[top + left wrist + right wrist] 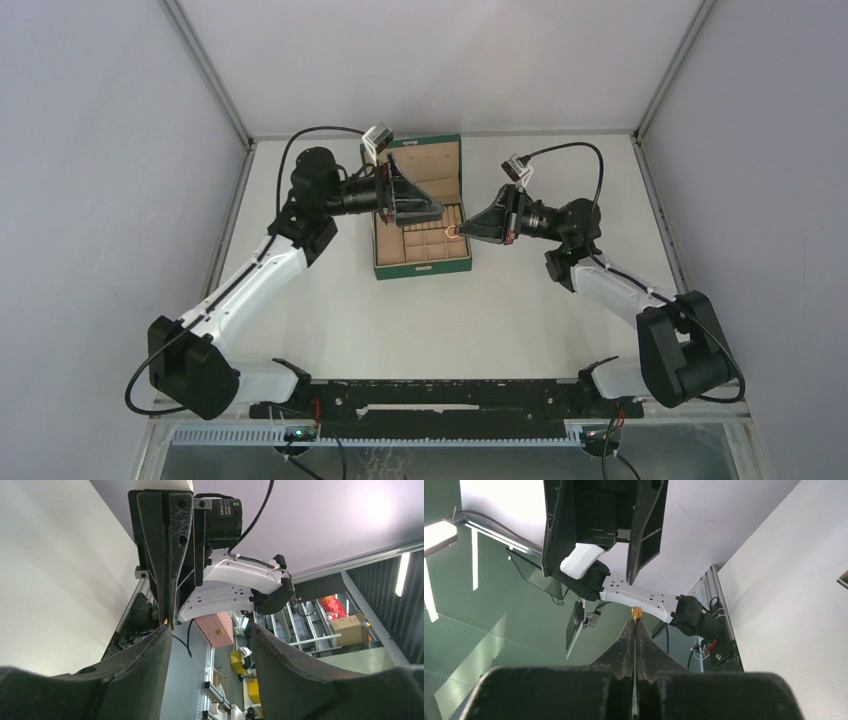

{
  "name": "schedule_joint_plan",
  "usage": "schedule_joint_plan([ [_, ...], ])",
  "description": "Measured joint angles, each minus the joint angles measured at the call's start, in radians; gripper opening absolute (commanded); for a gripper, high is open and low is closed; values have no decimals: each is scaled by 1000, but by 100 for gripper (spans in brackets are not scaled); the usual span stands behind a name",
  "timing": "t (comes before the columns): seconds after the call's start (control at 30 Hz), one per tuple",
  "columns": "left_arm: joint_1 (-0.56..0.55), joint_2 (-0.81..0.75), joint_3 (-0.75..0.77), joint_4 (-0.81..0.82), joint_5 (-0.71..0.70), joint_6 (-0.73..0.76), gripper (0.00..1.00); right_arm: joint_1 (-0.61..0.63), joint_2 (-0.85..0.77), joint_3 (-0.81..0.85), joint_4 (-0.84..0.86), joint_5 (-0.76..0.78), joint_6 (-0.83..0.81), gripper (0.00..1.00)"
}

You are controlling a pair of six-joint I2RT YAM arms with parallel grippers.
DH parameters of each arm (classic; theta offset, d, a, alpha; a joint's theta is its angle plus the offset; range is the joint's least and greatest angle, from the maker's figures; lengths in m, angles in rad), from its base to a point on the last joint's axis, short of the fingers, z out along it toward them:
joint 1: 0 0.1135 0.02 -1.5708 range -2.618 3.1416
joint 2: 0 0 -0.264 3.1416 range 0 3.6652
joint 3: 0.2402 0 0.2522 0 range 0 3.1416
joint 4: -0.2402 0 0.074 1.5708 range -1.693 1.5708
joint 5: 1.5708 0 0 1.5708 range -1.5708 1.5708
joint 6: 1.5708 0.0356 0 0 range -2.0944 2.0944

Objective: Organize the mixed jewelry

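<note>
Right wrist view shows the right end effector [635, 629] clenched, its two fingers pressed flat together with a small gold ring [636, 613] pinched at the very tips and sticking out just past them. Facing it is the left end effector [589, 579], released, its dark fingers standing well apart with nothing between them. In the left wrist view the same spread shows: there is a clear gap between the two fingers, and opposite them the shut right fingers carry a small glint of gold at their tip. From the top external view, both end effectors meet over a dark green box [421, 270] with tan compartments, which sits on the white desk [450, 320]. The ring hangs over the compartments on the box's right side. Whether it touches the box cannot be told.
</note>
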Motion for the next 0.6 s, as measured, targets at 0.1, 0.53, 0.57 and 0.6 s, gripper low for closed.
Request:
schedule_joint_plan([
  [0.1, 0, 3, 0, 5, 13, -2, 60, 4, 10, 4, 10, 6, 10, 0],
  [0.53, 0, 28, 0, -56, 35, 32, 53, 18, 43, 58, 39, 27, 32, 0],
  [0.57, 0, 29, 0, -63, 36, 37, 52, 19, 45, 60, 39, 28, 32, 0],
  [0.6, 0, 29, 0, -69, 39, 40, 50, 21, 47, 62, 39, 28, 32, 0],
])
